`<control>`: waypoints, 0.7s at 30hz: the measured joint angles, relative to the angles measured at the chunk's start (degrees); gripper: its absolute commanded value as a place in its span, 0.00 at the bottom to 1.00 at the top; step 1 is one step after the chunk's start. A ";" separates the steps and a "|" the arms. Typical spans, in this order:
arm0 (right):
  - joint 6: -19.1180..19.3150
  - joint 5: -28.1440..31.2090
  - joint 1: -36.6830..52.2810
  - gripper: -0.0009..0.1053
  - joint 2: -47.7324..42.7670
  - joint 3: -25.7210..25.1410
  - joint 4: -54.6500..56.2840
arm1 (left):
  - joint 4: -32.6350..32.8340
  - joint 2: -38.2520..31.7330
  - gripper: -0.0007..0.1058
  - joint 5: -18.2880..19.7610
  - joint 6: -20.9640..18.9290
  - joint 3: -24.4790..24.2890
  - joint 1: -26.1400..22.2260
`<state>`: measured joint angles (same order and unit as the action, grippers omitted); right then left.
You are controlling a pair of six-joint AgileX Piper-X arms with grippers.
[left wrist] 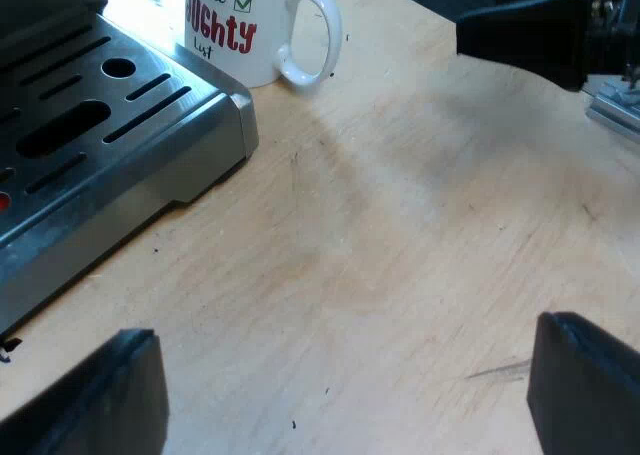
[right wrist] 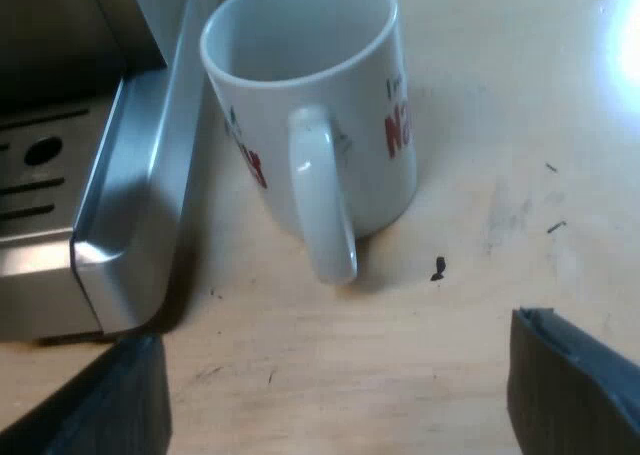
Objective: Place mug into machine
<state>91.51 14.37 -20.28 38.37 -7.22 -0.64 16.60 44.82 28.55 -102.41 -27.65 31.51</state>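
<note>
Found mug [right wrist: 310, 125] upright on the counter [left wrist: 420, 225], just beside the corner of the drip tray [right wrist: 120, 205], not on it. Held right gripper [right wrist: 335, 385] wide open, empty, near the mug's handle [right wrist: 322, 195]; left gripper [left wrist: 345, 385] likewise, over bare counter. Counted 0 of 3 steps done: grasp, lift, placing.

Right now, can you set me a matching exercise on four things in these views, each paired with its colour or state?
Things:
1. mug
2. drip tray
3. right gripper
4. table

Descriptions:
A. pale wood
B. open, close to the mug's handle
C. white, upright on the table
D. grey metal with slots

Pairs: 1-C; 2-D; 3-B; 4-A
</note>
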 measured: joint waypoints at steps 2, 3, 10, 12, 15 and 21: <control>0.18 0.01 0.00 0.67 1.30 0.72 -2.40 | 0.00 0.00 0.77 0.00 0.00 0.00 0.00; 0.59 0.01 0.00 0.67 2.67 0.95 -3.58 | 0.00 0.00 0.77 0.00 0.00 0.00 0.00; 2.64 0.12 0.00 0.67 9.83 0.92 -12.05 | 0.00 0.00 0.77 0.00 0.00 0.00 0.00; 2.73 0.12 0.00 0.67 13.63 0.92 -14.95 | 0.00 0.00 0.77 0.00 0.00 0.00 0.00; 2.73 0.12 0.00 0.67 17.59 0.92 -18.92 | 0.00 0.00 0.77 0.00 0.00 0.00 0.00; 2.98 0.88 0.00 0.67 25.20 0.92 -26.21 | 0.00 0.00 0.77 0.00 0.00 0.00 0.00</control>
<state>94.49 15.25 -20.28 63.57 -6.30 -26.85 16.60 44.82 28.55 -102.41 -27.65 31.51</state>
